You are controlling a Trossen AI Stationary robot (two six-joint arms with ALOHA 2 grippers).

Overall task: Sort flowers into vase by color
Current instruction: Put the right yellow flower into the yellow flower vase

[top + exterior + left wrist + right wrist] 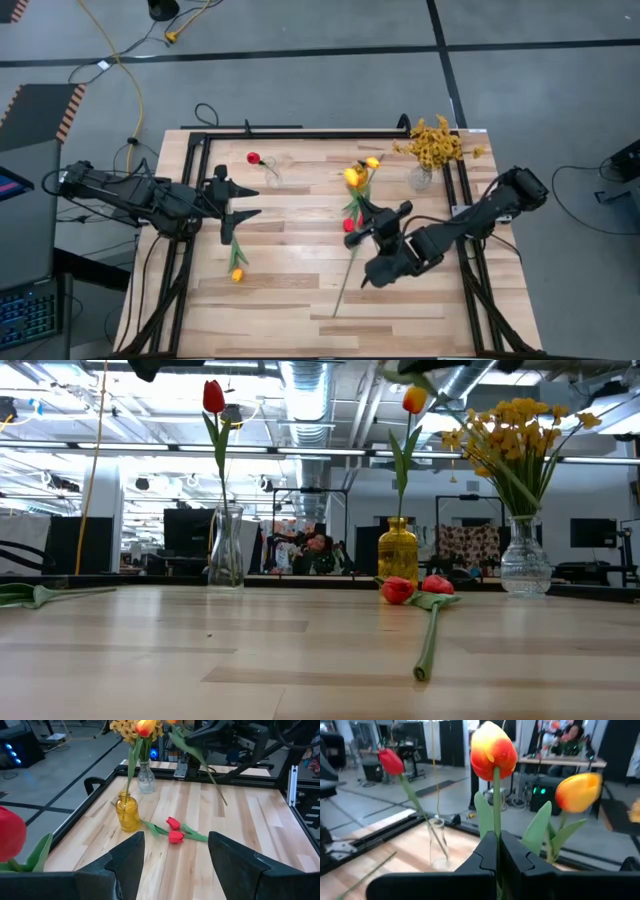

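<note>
My right gripper (368, 226) (497, 840) is over the middle of the table, shut on a yellow-orange tulip (492, 750) (353, 178). Beside it an amber vase (398, 550) (127, 812) holds another yellow-orange tulip (577, 792). A clear vase (225, 550) holds a red tulip (254, 158). A second clear vase (525, 555) holds mustard-yellow blossoms (435, 143). Two red tulips (174, 831) (415, 588) lie on the table. One yellow tulip (237, 272) lies near my left gripper (242, 201) (175, 850), which is open and touches nothing. My right gripper pinches the yellow-orange tulip's stem (496, 820) between its two fingers, a little below the head, with the fingers across the stem. The head stands above the fingers. The flower is lifted clear, and its long stem (212, 780) slants down toward the table's near side.
A black frame (300, 133) runs along the table's far and side edges. The three vases stand in a row near the far edge. Bare wood (290, 300) lies along the near edge. People sit in the room behind the table (315, 550).
</note>
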